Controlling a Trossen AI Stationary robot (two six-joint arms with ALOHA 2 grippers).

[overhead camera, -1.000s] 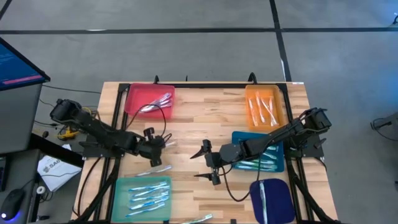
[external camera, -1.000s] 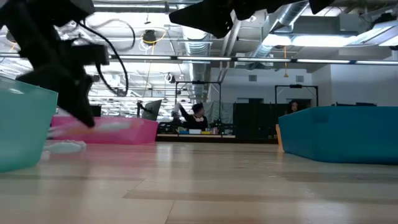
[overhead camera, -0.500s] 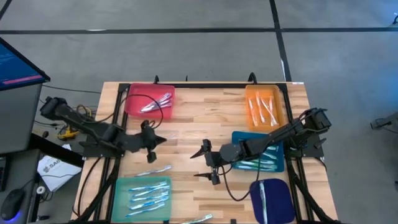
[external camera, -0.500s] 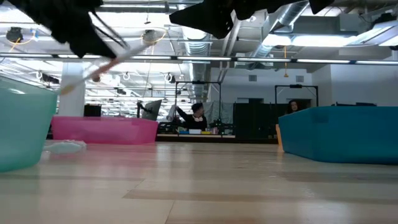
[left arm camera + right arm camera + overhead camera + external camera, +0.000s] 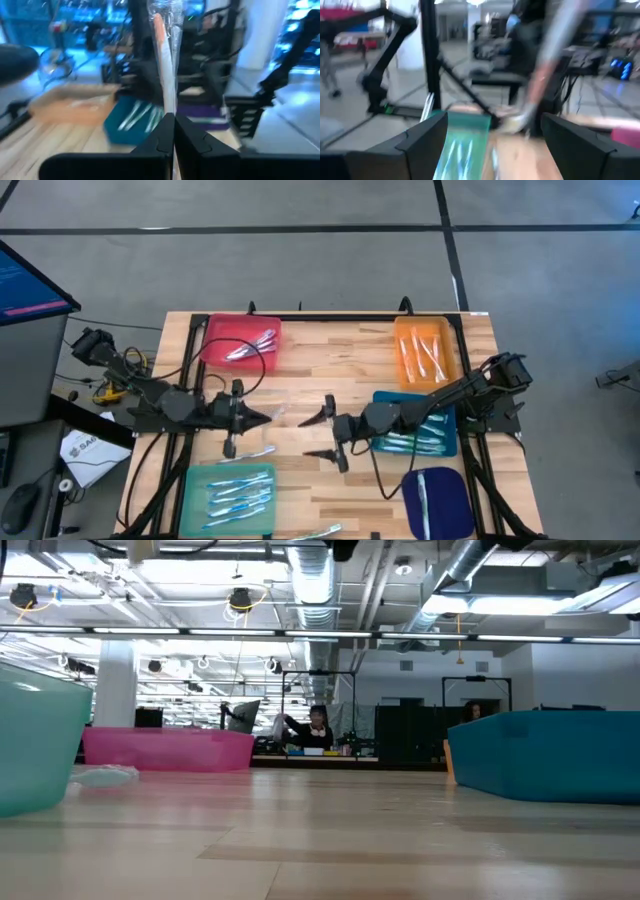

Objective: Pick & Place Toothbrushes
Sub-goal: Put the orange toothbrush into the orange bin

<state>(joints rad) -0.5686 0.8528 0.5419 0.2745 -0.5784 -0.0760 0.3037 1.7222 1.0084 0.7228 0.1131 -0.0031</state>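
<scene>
- Two dark, near-black arms, each built of slim jointed segments with bulkier housings at the joints.
- Left gripper (image 5: 262, 418): two black fingers, flat-faced and tapering to thin tips.
- Right gripper (image 5: 318, 435): same black pair, long and pointed, on a chunky dark wrist block.
- Black cables looped loosely along both arms, one drooping from the left arm, one curling under the right.
- Boxy black mount at the right arm's base; no markings legible.

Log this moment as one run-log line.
left tool: shut on toothbrush, mid-table | right tool: open, empty, facing it | phase: handover approach
</scene>
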